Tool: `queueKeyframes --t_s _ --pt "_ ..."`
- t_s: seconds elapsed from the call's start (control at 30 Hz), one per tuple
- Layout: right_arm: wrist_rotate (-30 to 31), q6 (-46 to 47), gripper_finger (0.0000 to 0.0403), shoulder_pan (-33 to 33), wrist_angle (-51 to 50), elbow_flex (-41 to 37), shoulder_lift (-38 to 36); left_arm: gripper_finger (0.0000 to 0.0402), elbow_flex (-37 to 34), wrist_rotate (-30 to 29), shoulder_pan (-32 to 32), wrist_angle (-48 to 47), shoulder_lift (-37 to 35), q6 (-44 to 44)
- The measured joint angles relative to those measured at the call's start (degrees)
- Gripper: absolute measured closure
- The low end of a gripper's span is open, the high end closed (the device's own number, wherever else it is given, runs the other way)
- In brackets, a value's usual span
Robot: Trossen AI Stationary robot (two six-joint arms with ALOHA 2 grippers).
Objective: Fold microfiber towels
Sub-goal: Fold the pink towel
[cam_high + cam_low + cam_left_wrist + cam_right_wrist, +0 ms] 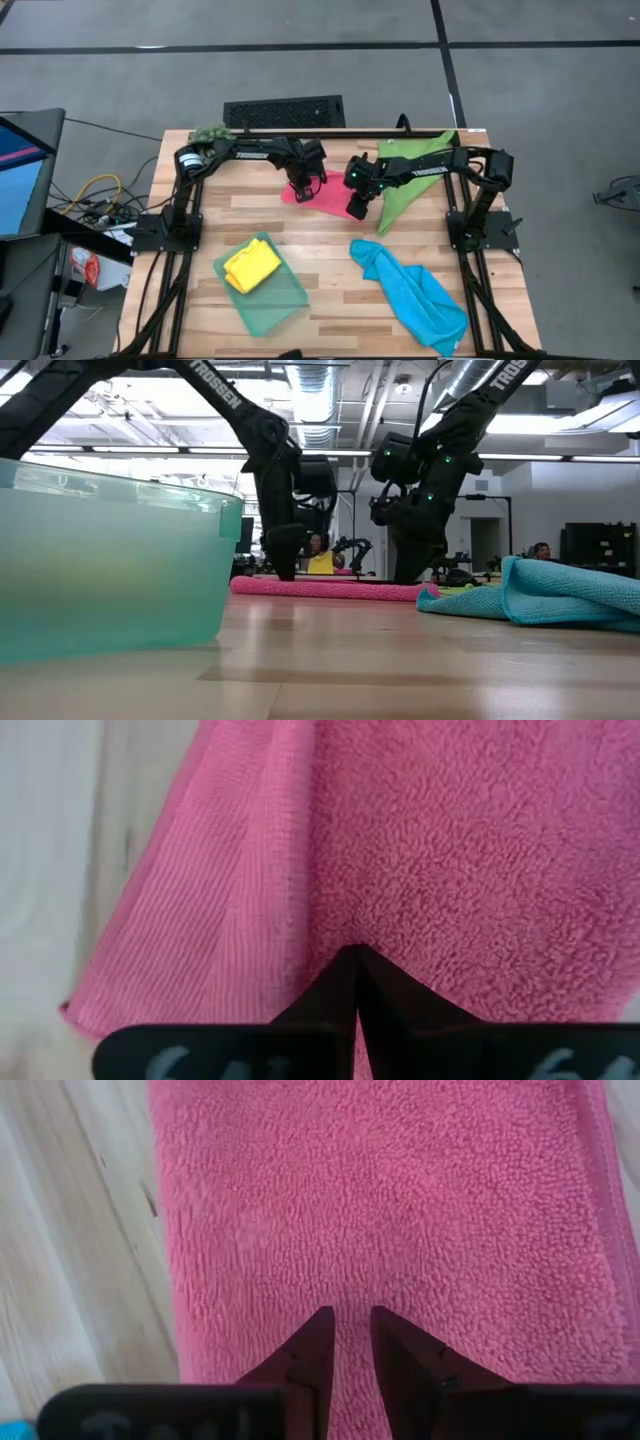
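From above, the pink towel (322, 195) lay flat near the middle of the table (330, 300), toward the far side, its long axis running across the table from left to right. The left gripper (301, 189) pressed down at its left end and the right gripper (357, 207) at its right end. Just beside it on the right the green towel (408, 178) stretched diagonally to the far right corner, the blue towel (415, 292) lay rumpled at the near right, and the yellow towel (251, 265) sat folded in the teal tray (268, 308) at the near left; bare wood stayed open between tray and blue towel. At table height, the pink towel (330, 589) showed as a low flat strip with both arms standing on it, the tray wall (110, 560) close at left. Through the left wrist camera, the left fingers (335, 990) met at their tips on the pile, a hemmed edge alongside; whether they pinched any cloth could not be told. Through the right wrist camera, the right fingers (315, 1345) stood a narrow slit apart on the pink pile, gripping nothing.
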Motion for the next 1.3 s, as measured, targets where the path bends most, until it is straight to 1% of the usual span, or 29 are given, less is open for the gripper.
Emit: queueKeyframes --t_s 0.03,0.2,0.43,0.5,0.57,0.63,0.73,0.8,0.87,1.0,1.07,1.13,1.2,1.3 --pt "0.00 0.00 0.0310 0.00 0.12 0.00 0.00 0.0401 0.11 -0.97 0.33 -0.01 -0.06 -0.30" --pt "0.00 -0.08 0.0310 0.00 0.64 0.00 0.00 0.0401 1.97 -2.22 3.63 -0.07 -0.73 -0.93" --pt "0.00 -0.63 0.0310 0.00 1.22 -1.06 -0.02 0.0401 4.43 -2.21 7.50 0.38 -0.76 -1.73" --pt "0.00 -0.61 0.0310 0.00 1.28 -1.74 -0.03 0.0401 4.99 -1.68 8.38 -0.74 -0.76 -1.92" --pt "-0.02 -0.62 0.0310 0.00 1.42 -2.10 -0.14 0.0401 5.19 0.93 8.96 -3.08 -1.21 -1.89" --pt "-0.20 -0.61 0.0310 0.00 0.97 -2.17 -0.68 0.0401 5.18 5.24 9.06 -5.18 -2.39 -1.36" --pt "-0.24 -0.79 0.0310 0.31 0.83 -2.31 -3.21 0.0401 5.20 14.92 8.80 -7.37 -4.76 0.15" --pt "0.05 -0.59 0.0310 0.73 0.74 -2.24 -5.19 0.0401 4.66 21.04 8.24 -6.43 -6.28 0.14" --pt "0.17 -0.13 0.0310 1.46 0.76 -2.25 -6.73 0.0401 3.18 23.23 7.39 -5.29 -7.68 0.08" --pt "0.24 1.30 0.0310 4.30 2.95 -4.00 -7.23 0.0401 -1.24 22.63 5.03 -2.82 -7.98 0.80" --pt "0.25 2.58 0.0310 5.77 5.22 -5.99 -6.78 0.0401 -3.93 22.39 3.77 0.47 -7.98 0.02" --pt "0.97 4.31 0.0310 7.08 6.98 -8.43 -6.73 0.0401 -7.00 20.17 2.61 2.60 -7.98 -0.46" --pt "3.07 5.89 0.0310 8.08 8.81 -10.59 -6.69 0.0401 -9.79 16.85 1.83 4.78 -7.93 -1.20" --pt "4.42 7.08 0.0310 8.63 9.79 -12.29 -6.86 0.0401 -13.04 13.26 1.58 7.78 -7.93 -2.47"
